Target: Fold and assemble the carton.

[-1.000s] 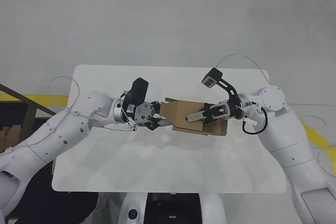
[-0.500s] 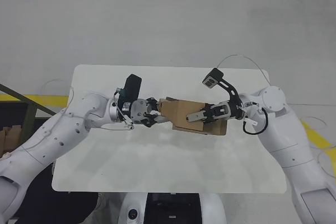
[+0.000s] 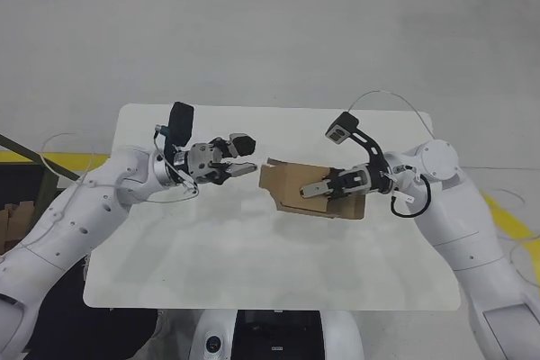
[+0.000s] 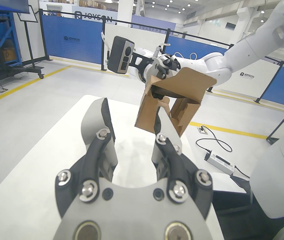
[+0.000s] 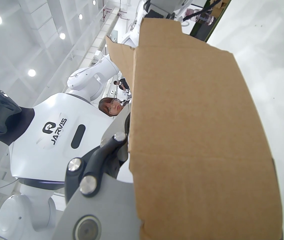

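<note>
While the right gripper [image 3: 308, 190] clamps one panel of the partly folded cardboard carton [image 3: 292, 176], holding it raised over the middle of the white table [image 3: 252, 261], the left gripper [image 3: 241, 155] hangs just left of the carton, fingers spread, empty, clear of the cardboard.

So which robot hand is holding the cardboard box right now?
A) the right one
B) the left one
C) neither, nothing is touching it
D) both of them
A: the right gripper is clamped on a wall of the carton, while the left gripper is open and apart from it, with bare table between them.
</note>
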Motion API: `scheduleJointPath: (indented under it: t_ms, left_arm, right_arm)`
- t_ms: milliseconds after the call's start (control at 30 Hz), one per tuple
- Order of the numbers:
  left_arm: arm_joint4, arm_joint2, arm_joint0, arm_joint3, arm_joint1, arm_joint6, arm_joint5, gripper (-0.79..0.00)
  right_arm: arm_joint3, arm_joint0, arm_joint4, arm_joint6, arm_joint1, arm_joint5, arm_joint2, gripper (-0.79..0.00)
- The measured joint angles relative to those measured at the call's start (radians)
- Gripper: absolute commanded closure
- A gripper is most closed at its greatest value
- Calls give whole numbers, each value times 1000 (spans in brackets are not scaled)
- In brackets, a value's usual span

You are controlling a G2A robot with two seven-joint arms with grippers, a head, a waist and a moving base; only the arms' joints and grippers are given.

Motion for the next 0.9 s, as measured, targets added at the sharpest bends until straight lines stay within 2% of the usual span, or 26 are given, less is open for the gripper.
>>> scheduleJointPath:
  t_ms: [333, 633, 667, 800, 867, 900]
  left_arm:
    - [-77, -13, -6, 6, -33, -106, 68, -326]
    - [-119, -7, -20, 8, -65, -209, 64, -422]
    - [-120, -7, -21, 9, -68, -216, 60, -440]
    - [-131, -15, -17, 14, -77, -236, 40, -594]
    - [-137, -22, -14, 17, -81, -245, 31, -785]
    - [-139, -25, -12, 18, -82, -251, 28, -785]
  right_arm:
    - [-11, 10, -5, 10, -4, 4, -16, 0]
    - [-10, 16, -4, 14, -7, 3, -24, 0]
    - [-10, 17, -5, 12, -7, 2, -24, 0]
    - [-2, 17, -8, 3, -7, -1, -20, 0]
    - [0, 17, -9, 2, -6, -2, -17, 0]
    - [0, 16, -9, 2, -6, -3, -15, 0]
